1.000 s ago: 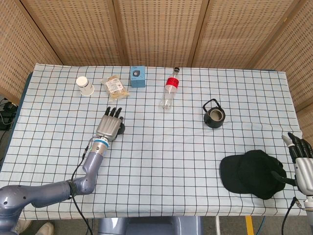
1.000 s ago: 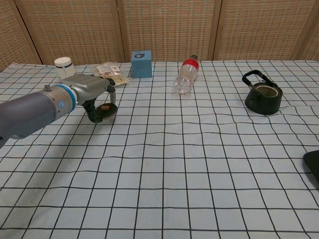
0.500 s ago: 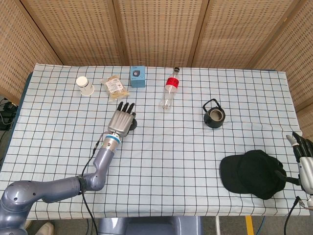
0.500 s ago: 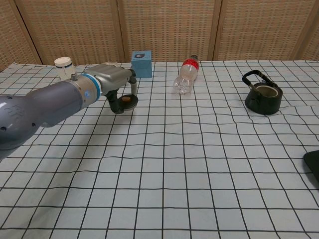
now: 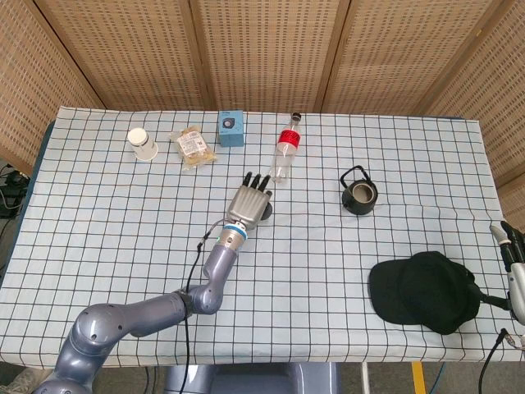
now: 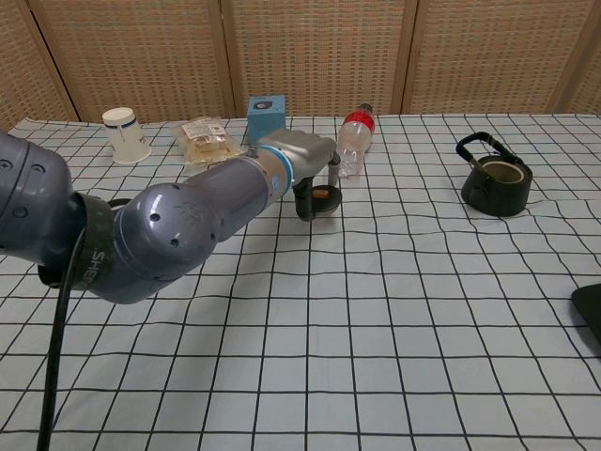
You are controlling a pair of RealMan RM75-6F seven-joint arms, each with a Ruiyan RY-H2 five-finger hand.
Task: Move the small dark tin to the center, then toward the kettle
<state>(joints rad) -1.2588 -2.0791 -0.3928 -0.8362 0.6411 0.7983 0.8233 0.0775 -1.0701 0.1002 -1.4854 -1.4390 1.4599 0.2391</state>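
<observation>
My left hand (image 5: 249,201) (image 6: 302,160) holds the small dark tin (image 6: 321,199) just over the checked cloth near the table's middle, close below the lying bottle. In the head view the tin (image 5: 267,210) peeks out from under the hand's right side. The black kettle (image 5: 358,194) (image 6: 494,180) stands upright further right, well apart from the hand. My right hand (image 5: 513,256) shows only at the right edge of the head view, beside a black cap, holding nothing.
A clear bottle with a red label (image 5: 285,151) (image 6: 351,144) lies just behind the left hand. A blue box (image 5: 231,129), a snack packet (image 5: 194,145) and a white cup (image 5: 142,143) line the back left. The black cap (image 5: 425,290) lies front right.
My left hand has carried the dark tin rightward from the left part of the table to the middle. The right hand has slid further out of the head view.
</observation>
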